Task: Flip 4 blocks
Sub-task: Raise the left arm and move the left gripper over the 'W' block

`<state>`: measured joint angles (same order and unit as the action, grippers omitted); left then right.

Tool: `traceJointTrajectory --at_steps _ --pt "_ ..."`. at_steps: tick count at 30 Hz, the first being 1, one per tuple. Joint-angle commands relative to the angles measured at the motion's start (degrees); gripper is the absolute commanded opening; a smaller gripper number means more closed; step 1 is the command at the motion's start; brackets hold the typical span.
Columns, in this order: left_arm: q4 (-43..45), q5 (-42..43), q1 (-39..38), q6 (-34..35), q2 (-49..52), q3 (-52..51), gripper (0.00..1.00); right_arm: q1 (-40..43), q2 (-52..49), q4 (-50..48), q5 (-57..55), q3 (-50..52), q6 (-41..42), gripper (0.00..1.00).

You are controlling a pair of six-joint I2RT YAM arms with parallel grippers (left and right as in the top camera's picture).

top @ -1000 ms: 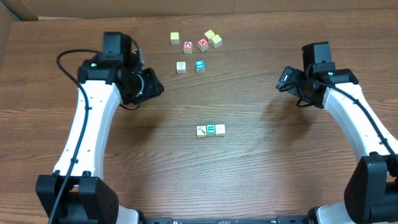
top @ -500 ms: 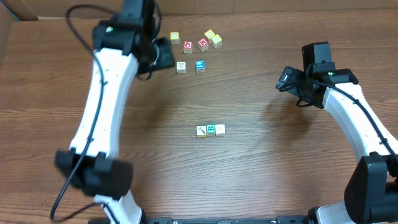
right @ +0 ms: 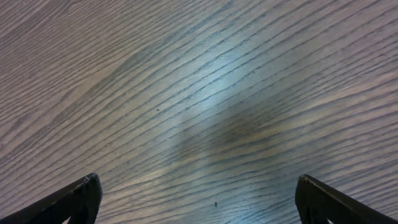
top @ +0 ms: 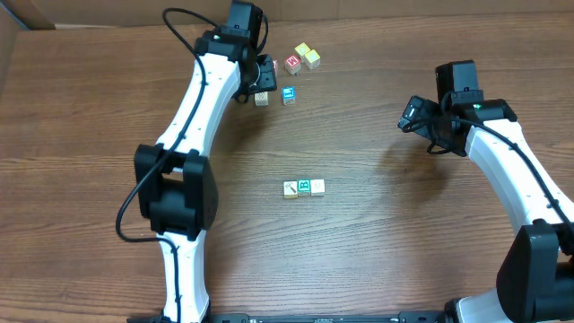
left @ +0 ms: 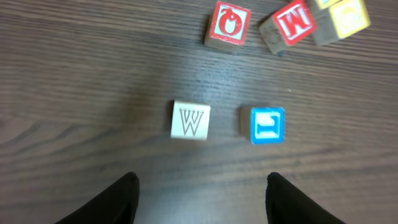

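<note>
The left gripper (left: 200,190) hovers, fingers (left: 118,199) parted and empty, just short of the pale W block (left: 191,120), apparently lined up to grasp and flip it. Three more pale blocks (top: 304,187) sit in a row mid-tabletop (top: 359,242). The right gripper (right: 199,196) hangs wide open, well aside.

A blue-faced cube (left: 267,124) sits on the wood-grain desk (top: 377,251), apart from a red cube printed with an O (left: 228,23). A tilted red M cube (left: 292,22) lies just beside a yellowish cube (top: 311,59) (a second yellowish cube (top: 302,49) adjoins it).
</note>
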<state>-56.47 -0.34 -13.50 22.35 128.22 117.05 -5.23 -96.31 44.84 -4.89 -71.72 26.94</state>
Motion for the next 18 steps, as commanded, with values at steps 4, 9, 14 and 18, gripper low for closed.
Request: traceJointTrajectory --at_steps 4,9,14,18 --pt "3.7 -2.9 -0.3 0.0 6.1 0.7 0.58 0.1 0.6 -0.2 -0.1 -0.8 -0.2 1.00" --pt "5.2 -2.9 -0.4 0.0 8.9 0.7 0.55 0.1 0.6 -0.2 -0.1 -0.8 -0.2 1.00" --pt "5.6 -3.1 -0.4 0.0 10.7 0.6 0.52 0.1 0.6 -0.2 -0.1 -0.8 -0.2 1.00" --pt "6.4 -3.3 -0.4 -0.3 11.1 0.6 0.50 0.1 0.6 -0.2 -0.1 -0.8 -0.2 1.00"
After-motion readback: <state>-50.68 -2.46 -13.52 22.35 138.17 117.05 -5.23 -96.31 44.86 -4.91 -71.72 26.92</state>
